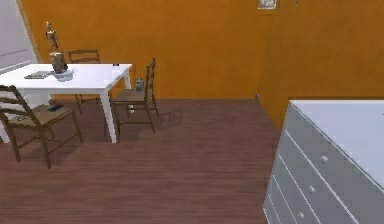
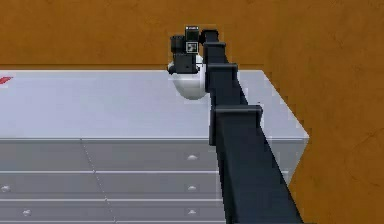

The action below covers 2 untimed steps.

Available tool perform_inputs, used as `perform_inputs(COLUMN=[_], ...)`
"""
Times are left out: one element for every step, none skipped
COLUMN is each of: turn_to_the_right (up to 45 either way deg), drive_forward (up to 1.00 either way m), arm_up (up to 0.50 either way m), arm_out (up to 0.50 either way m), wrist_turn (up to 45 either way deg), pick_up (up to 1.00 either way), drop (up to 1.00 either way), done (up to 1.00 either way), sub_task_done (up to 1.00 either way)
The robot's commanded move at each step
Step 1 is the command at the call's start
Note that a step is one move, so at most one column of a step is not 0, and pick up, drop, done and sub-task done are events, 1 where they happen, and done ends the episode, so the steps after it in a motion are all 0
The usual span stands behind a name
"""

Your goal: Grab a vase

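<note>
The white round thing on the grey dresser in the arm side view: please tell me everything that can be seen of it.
The white round thing looks smooth and shiny, like ceramic, with a rounded belly; it may be a vase. It rests on the grey dresser top, near its back edge before the orange wall. The gripper covers its upper part, and the arm passes its right side. Whether the gripper holds it cannot be told.

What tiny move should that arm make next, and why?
Probably a slow, short lift straight up. The gripper sits at a round white object, likely the vase, standing on the grey dresser top. I cannot tell whether it holds it, and a small rise would show that.
</note>
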Motion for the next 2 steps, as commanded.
perform_inputs(turn_to_the_right=[0.0, 0.0], drive_forward=[0.00, 0.00], arm_up=[0.00, 0.00], arm_out=[0.00, 0.00], wrist_turn=[0.0, 0.0], pick_up=[1.00, 0.00], drop=[0.00, 0.00], done=[0.00, 1.00], sub_task_done=[0.00, 0.00])
